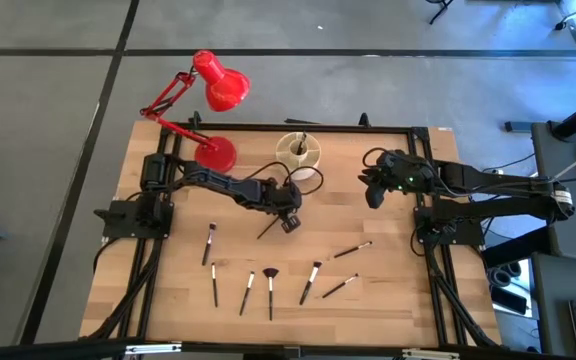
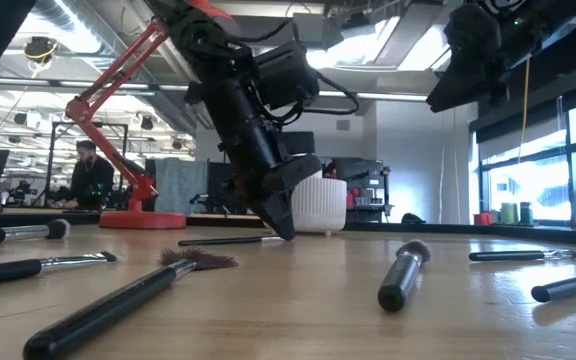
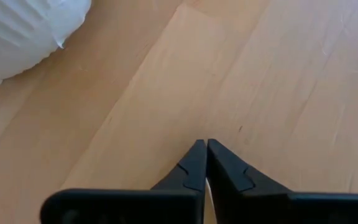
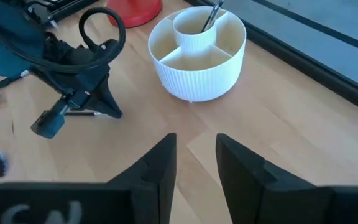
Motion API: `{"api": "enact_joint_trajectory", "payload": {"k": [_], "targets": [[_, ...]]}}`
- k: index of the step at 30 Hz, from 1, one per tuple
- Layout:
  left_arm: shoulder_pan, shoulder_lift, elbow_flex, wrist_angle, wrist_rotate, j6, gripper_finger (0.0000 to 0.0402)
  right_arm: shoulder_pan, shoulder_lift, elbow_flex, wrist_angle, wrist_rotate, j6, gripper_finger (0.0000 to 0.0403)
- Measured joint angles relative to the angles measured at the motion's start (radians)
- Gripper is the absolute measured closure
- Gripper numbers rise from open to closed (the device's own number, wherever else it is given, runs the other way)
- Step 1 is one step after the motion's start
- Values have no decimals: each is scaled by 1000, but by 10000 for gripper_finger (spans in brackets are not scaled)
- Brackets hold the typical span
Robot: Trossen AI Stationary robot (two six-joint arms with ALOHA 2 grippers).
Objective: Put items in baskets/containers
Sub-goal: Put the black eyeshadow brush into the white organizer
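High view: left gripper angles down beside the organiser, pinched closed on a brush; right gripper hovers open nearby.

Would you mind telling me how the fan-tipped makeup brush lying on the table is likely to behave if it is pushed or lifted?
The fan brush has a thin, straight, rounded handle, so it probably stays stiff and may roll if nudged sideways. Its flared tuft looks soft and would likely bend under contact. It seems light, lying flat on the wooden table, so the jaws would need to close low and accurately.
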State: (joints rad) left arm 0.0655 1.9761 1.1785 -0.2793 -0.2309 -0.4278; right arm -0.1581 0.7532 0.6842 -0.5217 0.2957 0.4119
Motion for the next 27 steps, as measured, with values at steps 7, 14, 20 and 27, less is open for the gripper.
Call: {"api": "enact_joint_trajectory", "payload": {"k": [7, 14, 20, 27], "targets": [[-13, -115, 128, 18, -184, 127, 398, 0, 0, 0, 0, 0, 15, 291], [1, -210, 152, 396, -608, 438, 398, 0, 0, 0, 10, 0, 11, 291], [96, -154, 150, 801, -457, 682, 398, 0, 1, 0, 24, 0, -21, 291], [232, -69, 150, 985, -414, 741, 398, 0, 1, 0, 16, 1, -35, 291]]}}
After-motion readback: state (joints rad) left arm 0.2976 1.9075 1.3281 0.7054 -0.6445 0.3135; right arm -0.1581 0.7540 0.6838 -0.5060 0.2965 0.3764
